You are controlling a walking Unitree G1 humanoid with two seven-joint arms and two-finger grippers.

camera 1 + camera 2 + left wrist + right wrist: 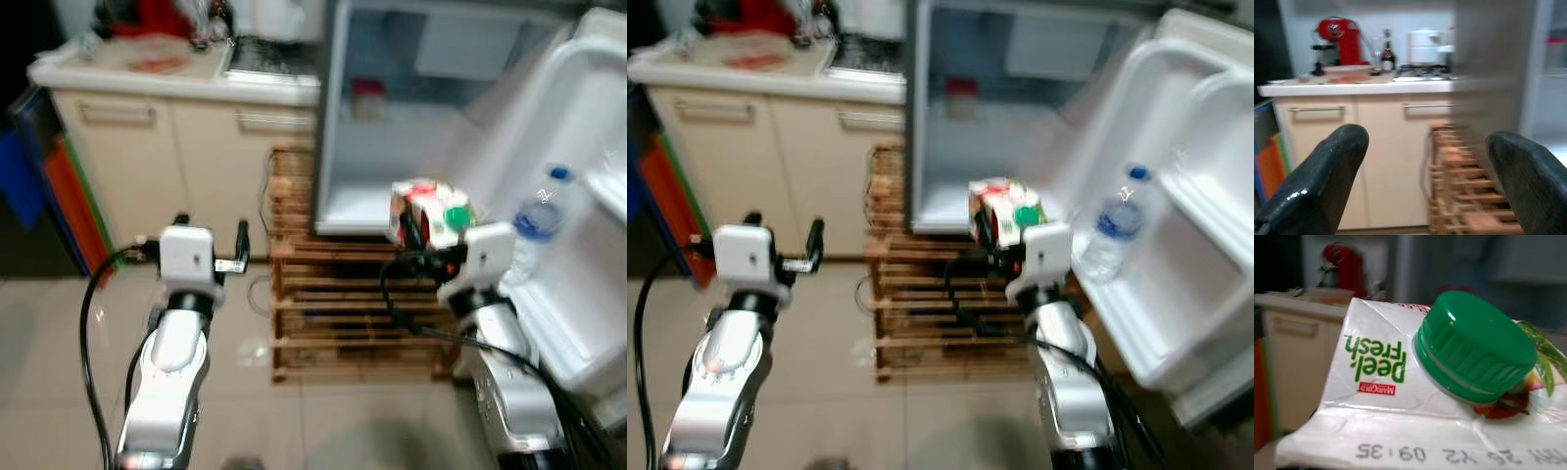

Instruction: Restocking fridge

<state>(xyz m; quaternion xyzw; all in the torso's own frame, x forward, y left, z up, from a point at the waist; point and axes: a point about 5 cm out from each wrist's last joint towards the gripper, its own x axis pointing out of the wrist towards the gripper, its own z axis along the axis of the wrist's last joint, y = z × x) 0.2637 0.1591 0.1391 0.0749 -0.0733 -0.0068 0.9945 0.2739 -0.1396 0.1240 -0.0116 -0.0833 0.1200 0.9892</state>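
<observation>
Right claw (423, 233) clamped on my juice carton (429, 211), before the open fridge (392, 127); left claw (211, 245) spread, empty; carton may clip the fridge's door (578, 196).

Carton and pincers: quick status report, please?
Right pincer shut on carton, held before the open fridge. Left pincer open, empty. Bottle in the door shelf; nothing blocking.

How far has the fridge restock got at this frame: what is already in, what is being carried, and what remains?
Already in: a water bottle stands in the open fridge door's shelf, and a red-topped item, too blurred to identify, sits inside the fridge. In hand: the right gripper holds a Peel Fresh juice carton in front of the open compartment. Left: placing that carton inside. The left gripper is open, holding nothing.
</observation>
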